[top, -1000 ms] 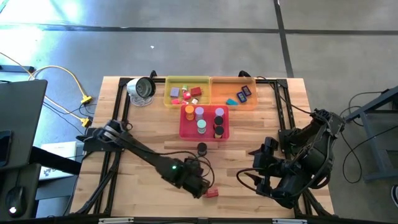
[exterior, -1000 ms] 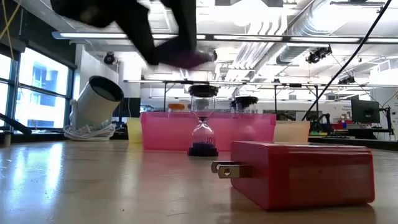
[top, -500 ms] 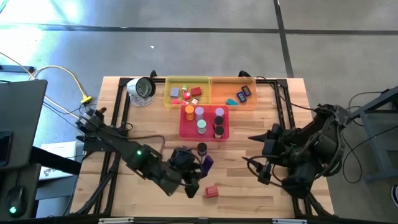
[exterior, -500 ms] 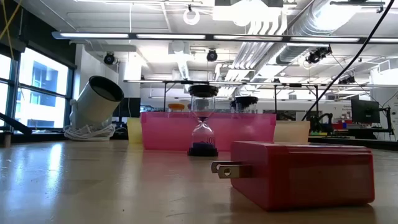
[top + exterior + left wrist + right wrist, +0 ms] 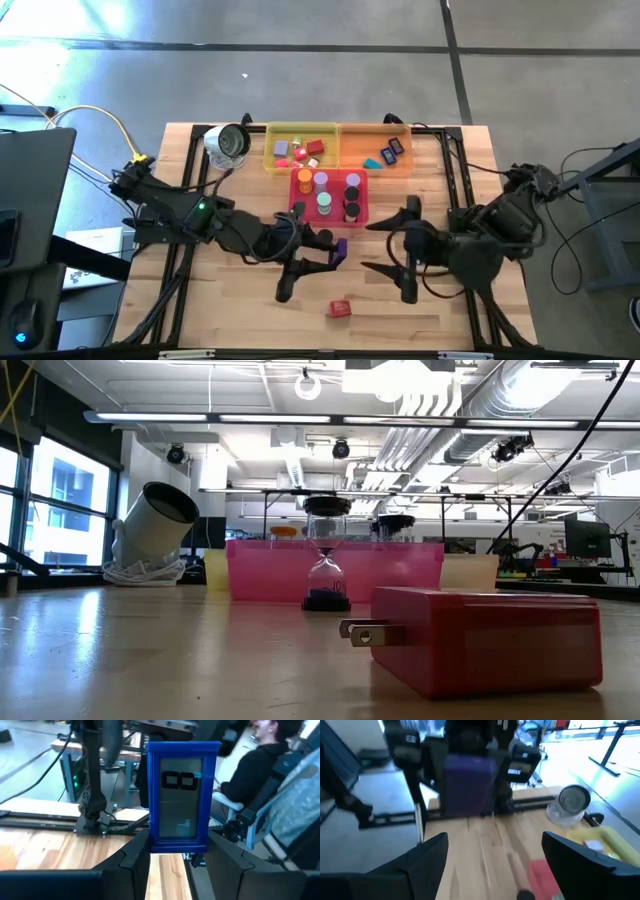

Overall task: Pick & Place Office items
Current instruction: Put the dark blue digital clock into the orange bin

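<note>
Left end effector (image 5: 335, 250) sits over the middle of the light wooden slatted surface (image 5: 240, 310), just in front of the pink translucent tray (image 5: 296, 209). It's clamped on a blue rectangular framed piece with a greyish window panel (image 5: 182, 796), held upright between the two dark fingers (image 5: 131, 859) in the left wrist view; from above the same piece reads purple-blue.

Right end effector (image 5: 385, 248) faces it from the right side of the surface, close but apart. Jaws spread wide, nothing between them. In the right wrist view the blue piece shows head-on as a purple block in the other arm's grip, with the right fingers (image 5: 420, 860) wide at either side.

Red rectangular plug block with two metal prongs (image 5: 480, 635) lies flat on the surface near the front edge, just in front of both end effectors, touched by neither.

A black-capped hourglass with dark sand (image 5: 327, 553) stands upright on the surface, just in front of the pink tray.

Pink tray holds short upright cylinders: orange, lilac, teal, black. Yellow translucent tray (image 5: 270, 158) behind it holds small red, pink and grey blocks. Orange translucent tray (image 5: 350, 160) beside that holds blue and dark rectangular pieces.

Round silver-rimmed object (image 5: 228, 142) sits on its white coiled cord at the back left, beside the yellow tray.

A seated person in a dark top (image 5: 260, 770) shows beyond the surface in the left wrist view.
</note>
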Robot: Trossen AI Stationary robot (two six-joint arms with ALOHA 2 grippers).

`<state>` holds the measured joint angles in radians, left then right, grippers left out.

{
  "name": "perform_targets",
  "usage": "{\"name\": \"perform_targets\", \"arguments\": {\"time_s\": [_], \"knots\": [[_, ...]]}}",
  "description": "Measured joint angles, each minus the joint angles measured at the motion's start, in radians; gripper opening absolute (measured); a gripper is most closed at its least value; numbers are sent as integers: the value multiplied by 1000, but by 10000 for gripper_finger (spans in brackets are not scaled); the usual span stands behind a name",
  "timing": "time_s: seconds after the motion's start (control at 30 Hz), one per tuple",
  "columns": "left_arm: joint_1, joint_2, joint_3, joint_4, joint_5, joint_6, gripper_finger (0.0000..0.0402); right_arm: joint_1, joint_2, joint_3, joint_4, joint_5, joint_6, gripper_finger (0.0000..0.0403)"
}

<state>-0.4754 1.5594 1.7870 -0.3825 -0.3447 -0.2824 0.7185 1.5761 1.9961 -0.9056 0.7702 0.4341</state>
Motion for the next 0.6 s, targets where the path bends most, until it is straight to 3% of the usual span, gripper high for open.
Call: {"name": "perform_targets", "arguments": {"time_s": [0.33, 0.6], "knots": [[61, -2, 0, 6, 131, 88, 144, -88, 0, 0, 103, -125, -40, 311], [81, -2, 0, 24, 142, 139, 144, -156, 0, 0, 193, -234, -99, 311]]}}
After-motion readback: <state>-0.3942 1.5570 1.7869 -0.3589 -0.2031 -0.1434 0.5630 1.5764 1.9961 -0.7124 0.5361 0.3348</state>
